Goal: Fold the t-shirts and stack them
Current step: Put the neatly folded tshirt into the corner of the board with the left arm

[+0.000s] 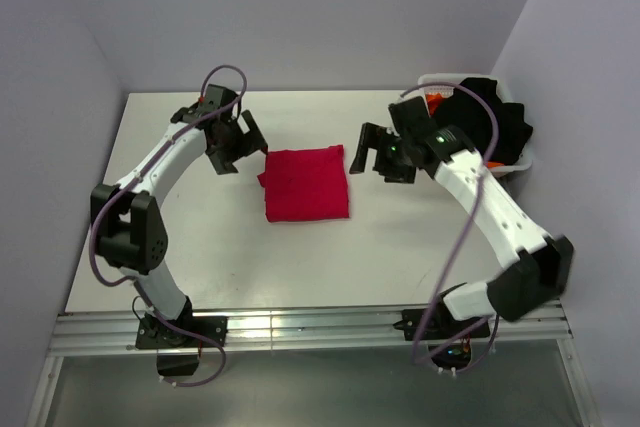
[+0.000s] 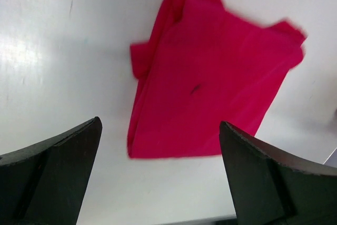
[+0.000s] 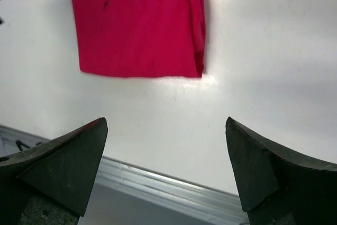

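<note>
A: White table [image 1: 330, 257] under pale walls [image 1: 300, 17]. Where is the crimson-red cloth t-shirt [image 1: 305, 184]?
B: Folded into a flat rectangle near the middle, slightly left, between both arms and touched by neither.
A: And the fingers?
B: Left gripper [image 1: 238, 147] hangs just left of it, fingers spread wide, holding nothing. Right gripper [image 1: 377, 159] hangs just right of it, likewise spread and empty.
A: Anything else?
B: At the far right, a white plastic lattice basket [image 1: 524, 161] holds black cloth [image 1: 500, 127] and a bit of orange cloth [image 1: 434, 102].
</note>
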`<state>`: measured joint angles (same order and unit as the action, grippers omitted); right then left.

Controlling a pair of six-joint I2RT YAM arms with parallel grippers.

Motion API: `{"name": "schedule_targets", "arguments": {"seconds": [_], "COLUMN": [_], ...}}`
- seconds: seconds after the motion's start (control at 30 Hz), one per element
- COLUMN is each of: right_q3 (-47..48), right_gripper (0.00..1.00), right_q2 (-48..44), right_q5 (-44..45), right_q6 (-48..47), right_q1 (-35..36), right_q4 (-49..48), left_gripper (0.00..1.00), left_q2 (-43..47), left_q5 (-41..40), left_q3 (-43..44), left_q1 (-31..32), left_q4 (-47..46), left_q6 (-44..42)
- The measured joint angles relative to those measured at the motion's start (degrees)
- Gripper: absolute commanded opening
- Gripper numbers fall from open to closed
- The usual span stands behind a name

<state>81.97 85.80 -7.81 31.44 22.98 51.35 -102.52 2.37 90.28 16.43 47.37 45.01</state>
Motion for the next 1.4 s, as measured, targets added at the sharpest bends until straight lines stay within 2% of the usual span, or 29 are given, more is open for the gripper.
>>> {"name": "schedule_targets", "arguments": {"seconds": [0.13,0.23,0.5,0.67,0.7,0.73,0.8,0.87,0.93,0.97,1.23,1.4], "right_q3": [-8.7,-11.9,-11.8,-8.1,-6.9,-5.8,-3.9,-2.5,-1.0,-0.3,2.5,2.8], "right_gripper": [1.0,1.0,1.0,1.0,1.0,1.0,1.0,1.0,1.0,1.0,1.0,1.0], "right_q2": [-14.8,-19.8,-21.3,-19.7,-18.7,-17.7,-15.3,-13.4,-11.6,-10.9,-10.1,-9.9], "right_q5": [-0.6,-0.6,-0.8,0.5,1.1,1.6,2.8,3.5,4.4,4.8,6.0,6.4], "right_q6": [-0.5,-0.9,-0.9,-0.1,0.1,0.2,0.4,0.5,0.7,0.8,1.9,2.2], "right_q1": [0.0,0.0,0.0,0.0,0.0,0.0,-0.3,-0.9,-1.9,-2.5,-5.6,-5.9], "right_q4": [-0.9,-0.5,3.2,5.7,6.3,6.8,7.5,8.4,9.7,10.1,12.3,13.6], "left_gripper": [1.0,0.99,0.99,0.95,0.92,0.84,0.55,0.45,0.21,0.01,0.0,0.0], "left_q2": [6.0,5.6,-1.3,-7.7,-9.4,-10.6,-12.8,-15.1,-17.2,-18.4,-24.9,-29.6], "left_q5": [2.7,3.8,4.4,6.7,7.6,8.2,9.4,10.3,11.8,12.2,17.2,17.6], "left_q3": [-11.5,-17.3,-21.4,-17.1,-15.4,-14.1,-12.2,-10.6,-8.5,-7.6,2.0,11.4], "left_q1": [0.2,0.2,0.2,0.1,0.0,0.0,0.0,0.0,0.0,0.0,-1.3,-5.8], "left_q4": [-5.9,-10.0,-19.9,-25.2,-26.2,-27.4,-29.4,-30.5,-30.8,-31.0,-28.2,-22.0], "left_q6": [-1.3,-2.0,-2.4,-2.3,-2.2,-2.3,-1.9,-2.0,-2.0,-2.1,-2.4,-4.3]}}
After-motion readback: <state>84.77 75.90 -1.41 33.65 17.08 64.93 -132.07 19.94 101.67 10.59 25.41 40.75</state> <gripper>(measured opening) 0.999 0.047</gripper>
